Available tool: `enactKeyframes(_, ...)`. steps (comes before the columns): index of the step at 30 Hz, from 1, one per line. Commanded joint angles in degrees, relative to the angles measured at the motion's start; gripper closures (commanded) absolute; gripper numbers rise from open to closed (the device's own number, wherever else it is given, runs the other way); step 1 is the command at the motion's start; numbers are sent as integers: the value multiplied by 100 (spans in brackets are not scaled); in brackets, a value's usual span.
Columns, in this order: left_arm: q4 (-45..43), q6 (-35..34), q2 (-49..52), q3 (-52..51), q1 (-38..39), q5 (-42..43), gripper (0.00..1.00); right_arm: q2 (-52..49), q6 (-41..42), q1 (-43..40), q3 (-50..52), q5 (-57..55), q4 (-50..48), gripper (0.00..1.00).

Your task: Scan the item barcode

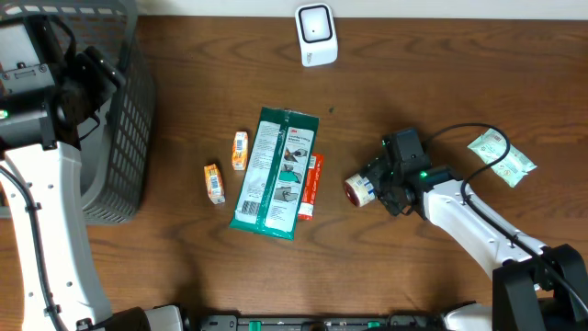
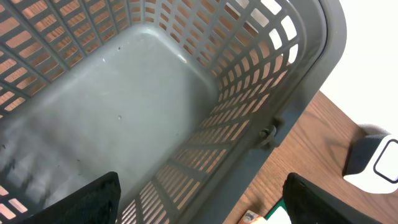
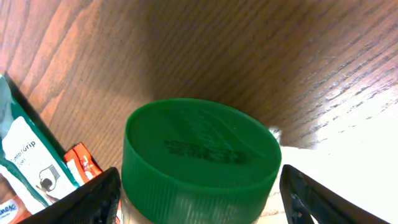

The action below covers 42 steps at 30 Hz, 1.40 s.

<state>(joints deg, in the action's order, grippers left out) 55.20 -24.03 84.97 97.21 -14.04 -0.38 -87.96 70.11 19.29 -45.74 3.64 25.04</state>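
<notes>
Overhead: dark wood table (image 1: 441, 64), grey basket (image 1: 129, 110) left, white scanner (image 1: 316, 35) at far edge.

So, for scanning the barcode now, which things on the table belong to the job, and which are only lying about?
For the job:
jar with green lid
white scanner

Lying about:
big green packet
small orange boxes
red packet
green sachet
grey basket

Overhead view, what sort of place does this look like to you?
Probably a mock shop checkout: a white barcode scanner at the far edge of the wooden table, packaged goods such as a green packet laid out, and a grey plastic basket alongside.
</notes>
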Motion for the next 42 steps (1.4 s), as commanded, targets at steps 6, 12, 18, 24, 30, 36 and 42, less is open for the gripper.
enactKeyframes(6,4,15,35,52,-20,-52,16,0,-868,-55,42,-76,0,26)
enactKeyframes(12,4,13,35,52,-20,-52,16,0,-951,-87,42,-74,-122,27)
enactKeyframes(18,4,13,35,52,-20,-52,16,0,-2354,-87,42,103,-461,26)
enactKeyframes(24,4,13,35,52,-20,-52,16,-2,-2997,-87,42,463,-730,25)
enactKeyframes(30,4,13,35,52,-20,-52,16,-2,-3600,-87,42,564,-859,25)
enactKeyframes(36,7,15,35,52,-20,-52,16,-2,-3788,-85,42,522,-977,22)
enactKeyframes(42,4,15,35,52,-20,-52,16,-2,-3956,-35,42,479,-586,22)
